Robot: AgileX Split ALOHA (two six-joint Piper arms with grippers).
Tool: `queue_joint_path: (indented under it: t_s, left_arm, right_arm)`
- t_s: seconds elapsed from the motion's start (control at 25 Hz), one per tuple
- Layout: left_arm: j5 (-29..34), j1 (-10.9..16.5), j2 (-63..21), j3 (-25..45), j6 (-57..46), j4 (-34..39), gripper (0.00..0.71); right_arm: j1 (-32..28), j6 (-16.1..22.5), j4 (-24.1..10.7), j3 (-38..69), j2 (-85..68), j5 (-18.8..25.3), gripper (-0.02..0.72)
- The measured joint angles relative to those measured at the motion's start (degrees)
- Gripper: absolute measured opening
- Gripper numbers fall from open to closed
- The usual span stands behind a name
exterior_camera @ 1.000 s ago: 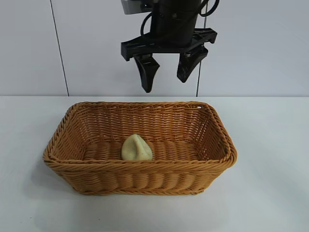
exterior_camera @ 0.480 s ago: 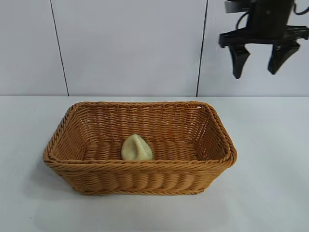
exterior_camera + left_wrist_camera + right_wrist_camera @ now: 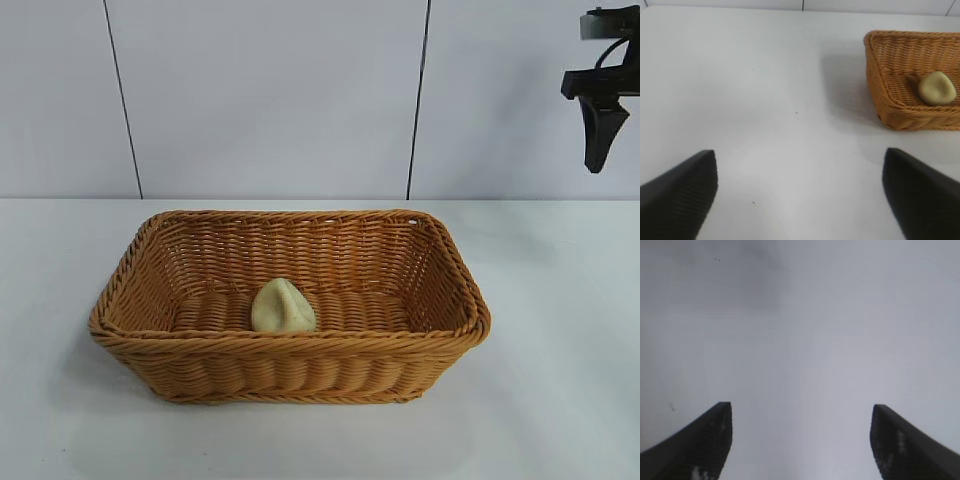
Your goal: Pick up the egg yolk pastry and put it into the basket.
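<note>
While hidden elsewhere, left claw (image 3: 800, 195) agape; right claw (image 3: 800, 440) agape, empty; pastry (image 3: 283, 306) inside basket (image 3: 290, 350).

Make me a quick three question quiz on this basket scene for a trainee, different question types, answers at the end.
1. True or false: the egg yolk pastry lies on the table beside the basket.
2. Multiple choice: in the exterior view, the right gripper is (A) low inside the basket, (B) high at the picture's right edge, away from the basket, (C) resting on the table in front of the basket.
3. Fill in: the left gripper is ____ and holds nothing.

Key: 1 false, it lies inside the basket; 2 B; 3 open.
</note>
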Motion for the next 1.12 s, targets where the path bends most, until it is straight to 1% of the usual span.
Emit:
queue_joint_path:
  t_s: [0.08,0.2,0.32,0.4,0.52,0.76,0.88,1.12]
  left_arm:
    - [0.0,0.0,0.0,0.0,0.0,0.0,0.69]
    - [0.0,0.0,0.0,0.0,0.0,0.0,0.69]
    - [0.0,0.0,0.0,0.0,0.0,0.0,0.69]
    - [0.0,0.0,0.0,0.0,0.0,0.0,0.69]
    - [0.0,0.0,0.0,0.0,0.0,0.0,0.69]
    - [0.0,0.0,0.0,0.0,0.0,0.0,0.69]
    - [0.0,0.0,0.0,0.0,0.0,0.0,0.69]
    - [0.0,0.0,0.0,0.0,0.0,0.0,0.69]
  right_arm:
    - [0.0,-0.12,1.11,0.0,-0.18,0.02,0.528]
    - [0.0,-0.67,1.38,0.58,-1.56,-0.06,0.528]
    - [0.0,-2.04,1.38,3.42,-4.43,-0.06,0.528]
    - [0.0,-2.04,1.38,7.09,-6.88,-0.06,0.528]
    - [0.0,-2.73,1.46,14.32,-11.05,-0.06,0.528]
    - [0.0,-3.16,1.77,32.34,-22.94,0.0,0.528]
    - [0.0,-3.9,1.86,42.16,-30.82,0.0,0.528]
    - [0.0,-5.73,2.02,57.61,-49.08,0.0,0.528]
